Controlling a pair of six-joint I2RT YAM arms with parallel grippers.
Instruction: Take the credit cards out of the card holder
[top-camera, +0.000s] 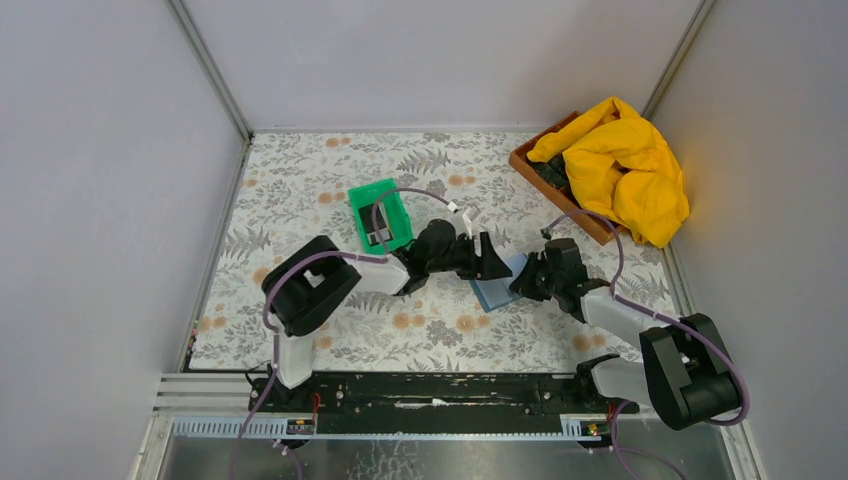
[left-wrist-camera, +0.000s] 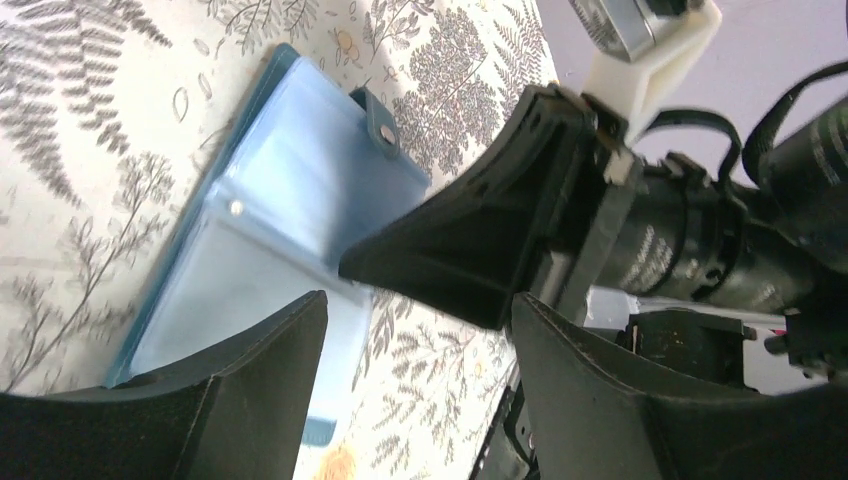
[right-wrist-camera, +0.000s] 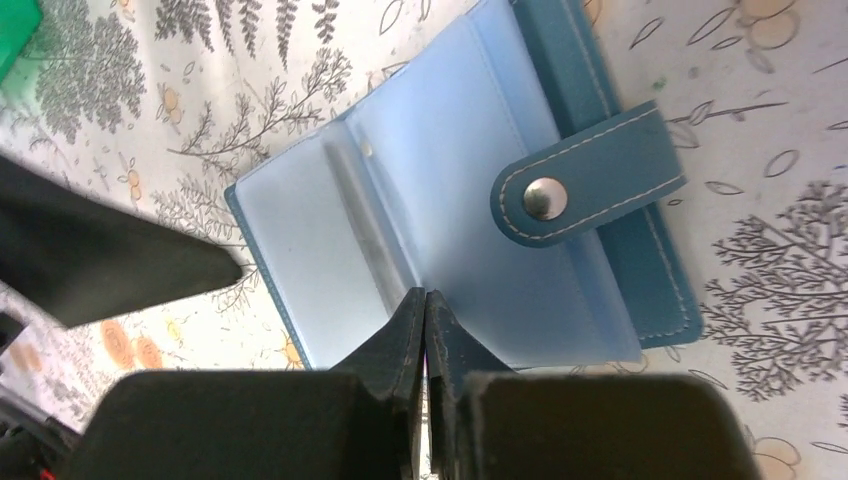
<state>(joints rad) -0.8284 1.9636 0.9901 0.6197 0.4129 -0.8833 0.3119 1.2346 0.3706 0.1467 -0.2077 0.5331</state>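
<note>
Right gripper (right-wrist-camera: 427, 300), jaws closed, rests tips on the edge of the open card holder (right-wrist-camera: 470, 200) – likely pinning it to the desk (right-wrist-camera: 780, 300) – left gripper (left-wrist-camera: 418, 305) alongside, jaws wide open to pick.

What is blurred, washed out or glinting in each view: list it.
Top external: even light, sharp; the yellow cloth throws a warm tint on the right wall. Left wrist: the wallet looks washed out and soft. Right wrist: wallet crisp, snap glinting, the right end effector a dark mass.
</note>
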